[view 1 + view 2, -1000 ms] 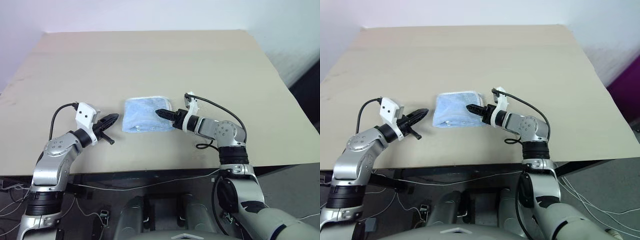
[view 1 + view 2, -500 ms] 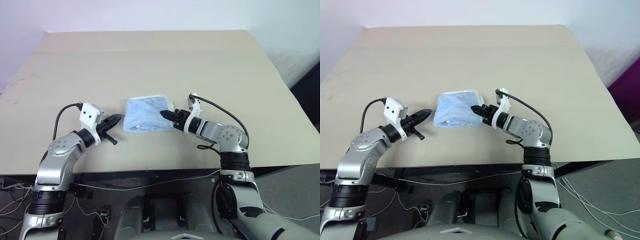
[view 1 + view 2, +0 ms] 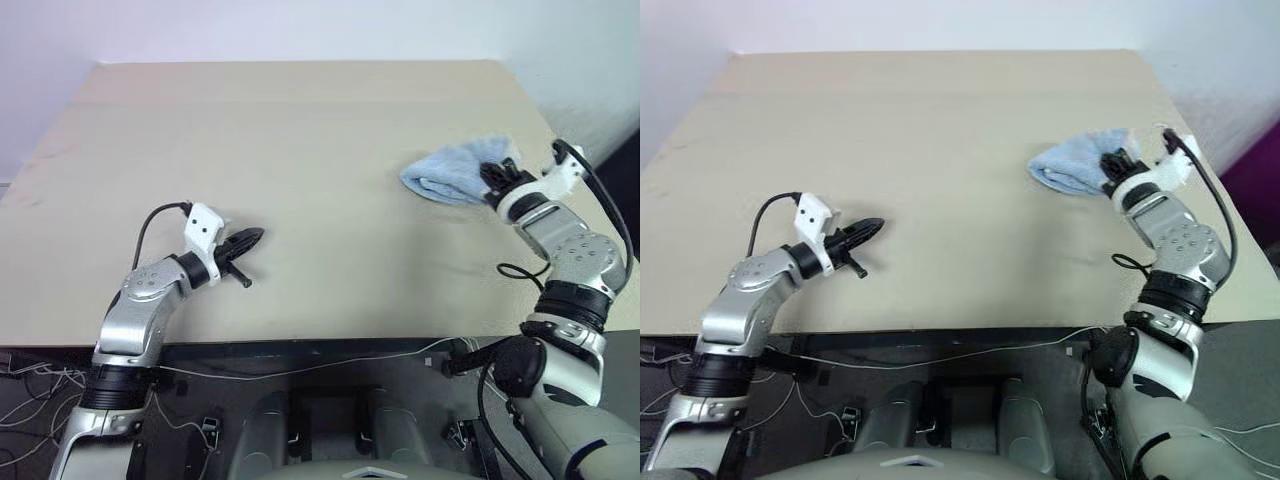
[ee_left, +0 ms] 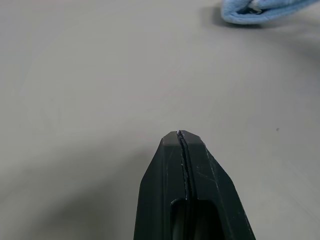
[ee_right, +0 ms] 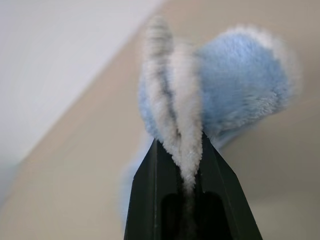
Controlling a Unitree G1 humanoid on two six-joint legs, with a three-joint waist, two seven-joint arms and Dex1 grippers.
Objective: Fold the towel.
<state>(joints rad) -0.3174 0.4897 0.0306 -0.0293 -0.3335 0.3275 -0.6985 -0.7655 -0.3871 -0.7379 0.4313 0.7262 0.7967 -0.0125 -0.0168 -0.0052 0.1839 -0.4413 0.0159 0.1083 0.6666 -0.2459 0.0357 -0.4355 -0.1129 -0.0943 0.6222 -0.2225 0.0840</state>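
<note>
The towel (image 3: 455, 171), a light blue terry cloth, lies bunched near the table's right edge, its right end lifted off the surface. My right gripper (image 3: 493, 177) is shut on that end; the right wrist view shows the white-edged towel (image 5: 235, 85) pinched between the two black fingers (image 5: 150, 175). My left gripper (image 3: 250, 238) hovers low over the near left part of the table, shut with nothing in it, its fingers (image 4: 185, 175) pressed together. From the left wrist, the towel (image 4: 260, 10) appears far off.
The tan table (image 3: 300, 130) is bare apart from the towel. Its right edge (image 3: 590, 250) runs just past my right gripper, and the front edge (image 3: 330, 338) lies close behind both arms. A white wall rises behind the table.
My right gripper closed on the towel's right edge and swept it from the table's middle far to the right, lifting it slightly. My left gripper drifted a little to the right, still shut.
</note>
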